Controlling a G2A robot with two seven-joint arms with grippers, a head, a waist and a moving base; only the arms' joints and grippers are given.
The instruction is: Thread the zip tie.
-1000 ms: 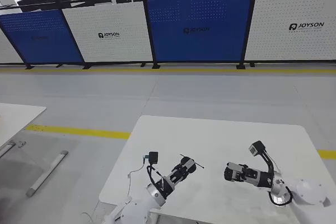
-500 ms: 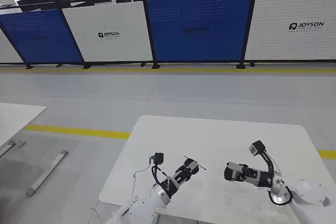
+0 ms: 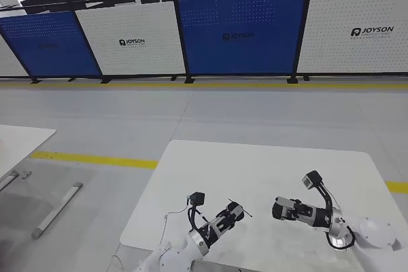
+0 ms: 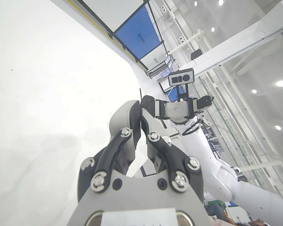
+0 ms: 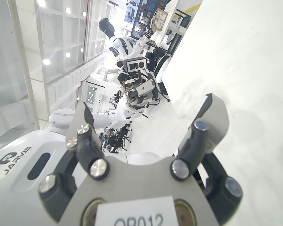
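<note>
A thin black zip tie (image 3: pixel 247 213) is pinched in my left gripper (image 3: pixel 236 211), which is shut on it well above the white table (image 3: pixel 258 163) near its front edge. In the left wrist view the tie's strip (image 4: pixel 140 94) sticks out past the closed left gripper (image 4: pixel 140 115). My right gripper (image 3: pixel 277 209) hangs a short way to the right, facing the left one, open and holding nothing. Its two fingers stand wide apart in the right wrist view (image 5: pixel 147 105), with the left arm (image 5: pixel 141 90) beyond them.
The table's front edge (image 3: pixel 190 248) runs close under both arms, and bare tabletop stretches behind them. A second white table (image 3: pixel 13 143) stands off to the left across the floor. Blue and white pegboard panels (image 3: pixel 238 34) line the far side.
My left arm has carried the zip tie rightward along the table's front, closer to the right gripper. The right arm has stayed where it was.
</note>
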